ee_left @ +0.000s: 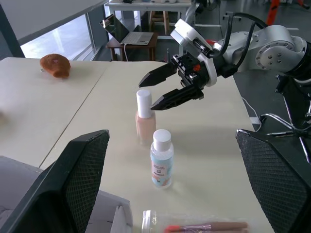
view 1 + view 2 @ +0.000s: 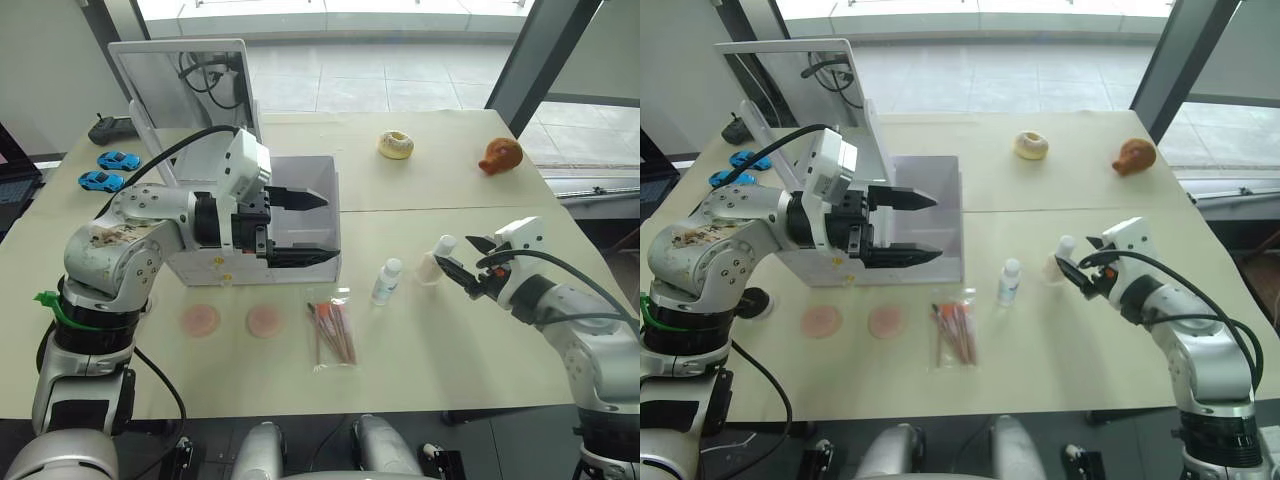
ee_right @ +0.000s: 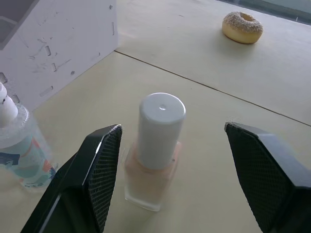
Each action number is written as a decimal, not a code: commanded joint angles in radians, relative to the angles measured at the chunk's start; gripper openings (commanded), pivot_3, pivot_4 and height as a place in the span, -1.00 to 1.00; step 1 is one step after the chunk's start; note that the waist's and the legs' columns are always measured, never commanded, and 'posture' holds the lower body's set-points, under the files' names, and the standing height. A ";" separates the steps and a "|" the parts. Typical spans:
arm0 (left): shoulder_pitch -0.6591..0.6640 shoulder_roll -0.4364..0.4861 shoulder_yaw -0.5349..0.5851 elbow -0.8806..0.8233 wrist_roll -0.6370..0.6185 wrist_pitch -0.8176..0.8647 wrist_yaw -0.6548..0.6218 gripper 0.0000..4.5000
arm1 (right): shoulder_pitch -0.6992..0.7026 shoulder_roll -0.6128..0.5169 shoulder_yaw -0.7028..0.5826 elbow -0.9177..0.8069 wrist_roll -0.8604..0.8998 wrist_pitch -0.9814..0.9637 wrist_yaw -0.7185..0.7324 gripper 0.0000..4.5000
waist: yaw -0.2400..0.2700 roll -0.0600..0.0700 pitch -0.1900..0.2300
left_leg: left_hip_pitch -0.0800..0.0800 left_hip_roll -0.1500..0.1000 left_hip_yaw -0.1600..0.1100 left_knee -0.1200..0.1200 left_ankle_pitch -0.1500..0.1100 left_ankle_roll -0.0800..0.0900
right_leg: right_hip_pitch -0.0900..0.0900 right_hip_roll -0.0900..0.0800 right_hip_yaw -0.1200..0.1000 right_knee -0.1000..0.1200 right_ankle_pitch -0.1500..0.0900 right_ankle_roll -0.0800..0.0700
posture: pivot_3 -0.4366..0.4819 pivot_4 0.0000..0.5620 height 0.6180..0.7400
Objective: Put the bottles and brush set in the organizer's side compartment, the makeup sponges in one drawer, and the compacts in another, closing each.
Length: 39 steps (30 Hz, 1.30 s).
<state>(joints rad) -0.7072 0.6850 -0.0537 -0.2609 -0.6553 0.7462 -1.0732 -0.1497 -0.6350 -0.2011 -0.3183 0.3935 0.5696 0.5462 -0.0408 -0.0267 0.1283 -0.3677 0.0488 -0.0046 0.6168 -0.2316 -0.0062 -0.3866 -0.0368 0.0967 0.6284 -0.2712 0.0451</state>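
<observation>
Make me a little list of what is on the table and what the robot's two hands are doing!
right tool: open, fingers either side of the peach bottle, not closed on it
left tool: open, in front of the white organizer
clear bottle: upright, beside the peach bottle
brush set: flat in its packet, near the table's front
pink sponges: two, side by side before the organizer
extras: donut, brown toy, blue toy cars

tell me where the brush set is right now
In the left eye view the brush set lies flat on the table's near edge, in front of the white organizer, between the right-hand pink sponge and the clear bottle.
</observation>
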 commanded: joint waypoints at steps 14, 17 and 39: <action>0.034 0.040 0.046 -0.030 -0.003 -0.018 0.035 1.00 | -0.054 0.069 0.023 0.168 -0.037 -0.140 0.033 -0.54 | -0.001 0.000 0.000 | 0.000 0.000 0.000 0.000 0.000 0.000 | 0.000 0.000 0.000 0.000 0.001 -0.002 | -0.05 -0.47 1.00; 0.037 0.037 0.046 -0.021 0.002 -0.026 0.040 1.00 | -0.050 0.077 0.010 0.172 -0.020 -0.164 0.048 -0.55 | -0.001 0.000 0.000 | 0.000 0.000 0.000 0.000 0.000 0.000 | 0.000 0.000 0.000 0.000 0.001 -0.002 | -0.05 -0.47 1.00; 0.054 0.026 0.031 -0.012 0.034 -0.051 0.038 1.00 | -0.077 0.048 0.016 0.100 0.009 -0.128 0.082 0.16 | 0.000 0.000 0.000 | 0.000 0.000 0.000 0.000 0.000 0.000 | 0.000 0.000 0.000 0.000 0.002 -0.004 | -0.05 -0.47 1.00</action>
<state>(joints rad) -0.6519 0.7096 -0.0346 -0.2570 -0.6255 0.7185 -1.0354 -0.2035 -0.5788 -0.1737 -0.1717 0.3955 0.4290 0.6353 -0.0413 -0.0267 0.1283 -0.3676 0.0488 -0.0049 0.6168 -0.2316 -0.0062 -0.3866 -0.0368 0.0964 0.6284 -0.2688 0.0412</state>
